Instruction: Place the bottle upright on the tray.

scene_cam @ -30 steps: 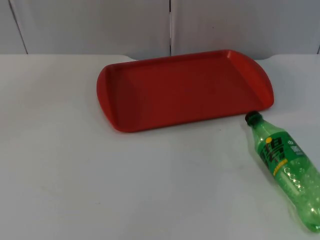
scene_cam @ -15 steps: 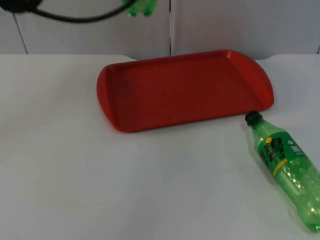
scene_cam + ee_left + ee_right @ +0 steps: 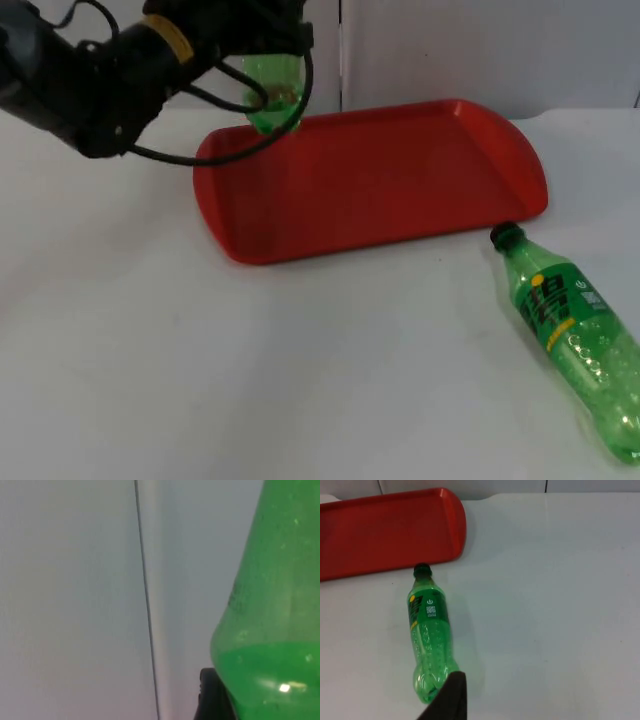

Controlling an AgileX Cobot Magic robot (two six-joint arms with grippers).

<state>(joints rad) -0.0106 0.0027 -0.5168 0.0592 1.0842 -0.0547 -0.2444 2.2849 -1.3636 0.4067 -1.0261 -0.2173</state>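
white table (image 3: 200, 380), grey partition wall (image 3: 480, 50)

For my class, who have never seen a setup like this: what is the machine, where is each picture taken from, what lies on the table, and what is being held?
It is a two-armed robot at a white table. One picture looks down from a fixed camera; the other two come from cameras on each arm's wrist. On the table lie a red tray and, beside its near right corner, a green bottle on its side, cap towards the tray. The left gripper holds a second green bottle above the tray's far left corner. The right gripper's black fingertip hangs near the lying bottle's base.
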